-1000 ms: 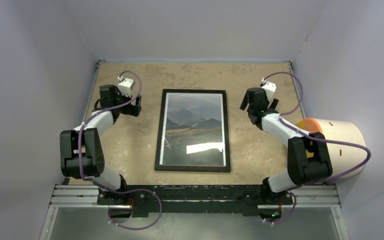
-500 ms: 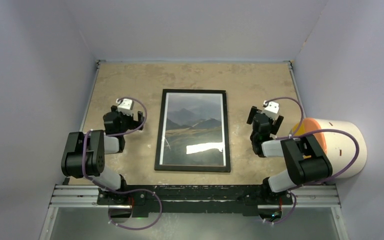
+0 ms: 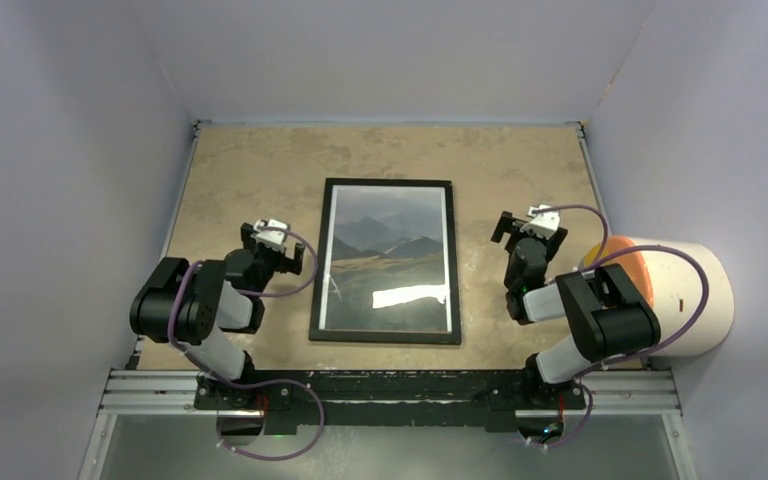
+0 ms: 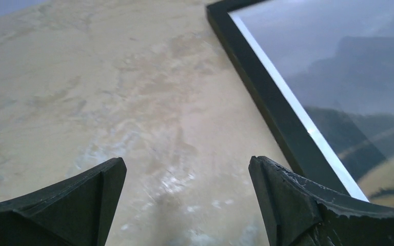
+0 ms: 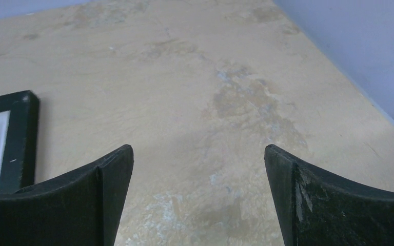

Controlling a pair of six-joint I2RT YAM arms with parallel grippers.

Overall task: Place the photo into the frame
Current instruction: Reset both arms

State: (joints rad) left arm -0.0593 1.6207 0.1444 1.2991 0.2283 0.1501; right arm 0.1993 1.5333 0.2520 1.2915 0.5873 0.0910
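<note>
Top view, bottom edge: both arm bases sit on a metal rail at the near side of the worktop.

L arm, lower left: folded tight, elbow pulled back over its base, forearm angled up and to the right. Left claw sits low over bare worktop just left of the frame, apart from it. In the L wrist view the left claw is spread wide w/ nothing between the fingers, only mottled beige surface; the frame's black rim runs diagonally at upper right.

R arm, lower right: also folded, elbow near its base, forearm pointing up and to the left. Right claw is just right of the frame, not touching it. The R wrist view shows the right claw gaping wide, holding nothing, w/ a frame corner at the left edge.

Centre: the frame lies flat, front side up, long sides running near to far, between the two claws. The photo lies inside the rim, mtn landscape face up, w/ a white glare patch low on the pane; it also shows at upper right of the L wrist view.

Right edge: a white cylinder w/ orange end, beside the R arm.

Beyond the frame: bare worktop up to the back wall.
</note>
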